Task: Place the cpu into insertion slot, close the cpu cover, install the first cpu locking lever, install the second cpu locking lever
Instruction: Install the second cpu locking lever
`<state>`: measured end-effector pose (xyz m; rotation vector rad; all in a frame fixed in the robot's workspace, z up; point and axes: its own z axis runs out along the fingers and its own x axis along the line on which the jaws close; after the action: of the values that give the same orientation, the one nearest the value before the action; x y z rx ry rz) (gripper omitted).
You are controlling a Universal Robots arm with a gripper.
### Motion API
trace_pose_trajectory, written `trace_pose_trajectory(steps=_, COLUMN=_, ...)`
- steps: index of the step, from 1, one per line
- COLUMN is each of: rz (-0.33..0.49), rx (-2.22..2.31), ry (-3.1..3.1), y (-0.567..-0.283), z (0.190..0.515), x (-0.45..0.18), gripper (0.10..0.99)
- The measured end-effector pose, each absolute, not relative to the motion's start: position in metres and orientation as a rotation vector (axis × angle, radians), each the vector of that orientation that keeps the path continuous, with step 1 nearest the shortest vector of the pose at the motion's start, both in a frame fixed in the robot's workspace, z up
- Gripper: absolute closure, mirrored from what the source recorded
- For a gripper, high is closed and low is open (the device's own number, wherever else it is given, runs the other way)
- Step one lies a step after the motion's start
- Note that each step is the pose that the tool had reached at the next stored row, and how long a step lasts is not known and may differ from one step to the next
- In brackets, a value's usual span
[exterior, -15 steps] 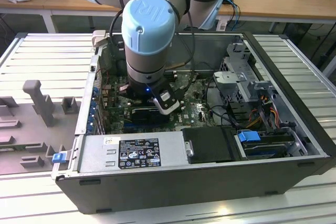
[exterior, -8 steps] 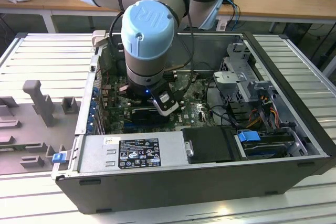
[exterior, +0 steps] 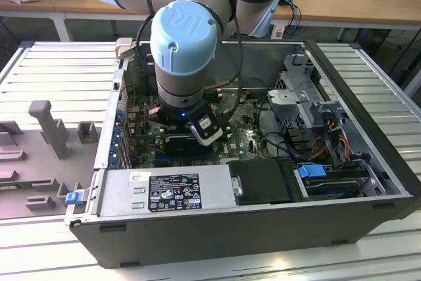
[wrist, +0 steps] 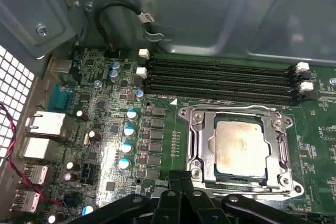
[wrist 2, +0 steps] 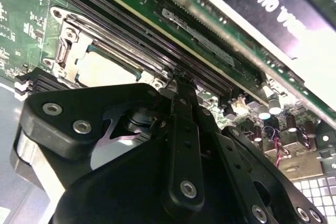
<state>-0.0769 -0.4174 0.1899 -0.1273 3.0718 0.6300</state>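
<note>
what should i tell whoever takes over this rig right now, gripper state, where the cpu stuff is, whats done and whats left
Gripper: fingers together, holding nothing, low over the motherboard at the edge of the insertion slot.
The cpu lies flat in the slot.
The cpu cover is down around the chip, its window framing the silver face.
Done: cpu placed, cover closed.
Left: the two locking levers; the views do not settle whether either is latched, so check them.
</note>
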Motion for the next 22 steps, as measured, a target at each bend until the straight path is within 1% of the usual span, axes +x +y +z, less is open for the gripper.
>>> trace_pose_trajectory(steps=6, rz=0.627, rx=-0.127, ry=3.073, y=-0.418, z=0.189, x=-0.077, gripper=0.98)
trace_pose_trajectory(steps=11, rz=0.592, rx=-0.127, ry=3.081, y=-0.418, z=0.189, x=-0.077, gripper=0.98)
trace_pose_trajectory(steps=15, rz=0.591, rx=-0.127, ry=3.081, y=-0.417, z=0.193, x=-0.077, gripper=0.98)
trace_pose_trajectory(steps=22, rz=0.591, rx=-0.127, ry=3.081, y=-0.417, z=0.213, x=-0.077, gripper=0.98)
